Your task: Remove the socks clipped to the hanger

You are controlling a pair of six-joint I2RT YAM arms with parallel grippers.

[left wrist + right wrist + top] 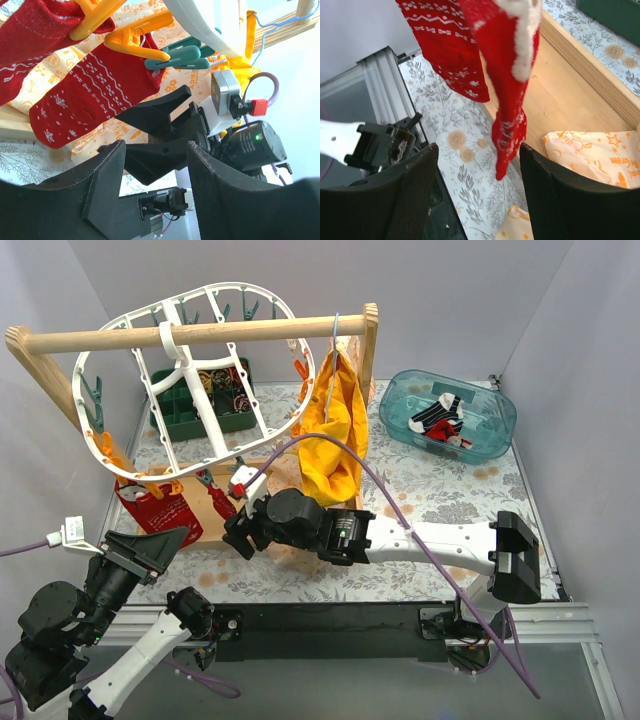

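The white oval hanger (190,360) hangs from a wooden rod (200,332). Red socks (158,508) hang from its near-left rim. In the left wrist view two red socks (90,97) are clipped, one by orange pegs (132,37), the other by teal pegs (182,55). My left gripper (155,167) is open and empty below them; it also shows in the top view (165,543). My right gripper (476,152) is open, and the tip of a white-cuffed red sock (512,110) hangs between its fingers. It sits right of the socks in the top view (237,530).
A blue bin (500,420) at the back right holds a black-and-white sock (437,415) and a red one. A yellow garment (335,430) hangs at the rod's right end. A green box (200,405) stands behind the hanger. An orange-patterned pale cloth (590,150) lies on the rack's wooden base (570,95).
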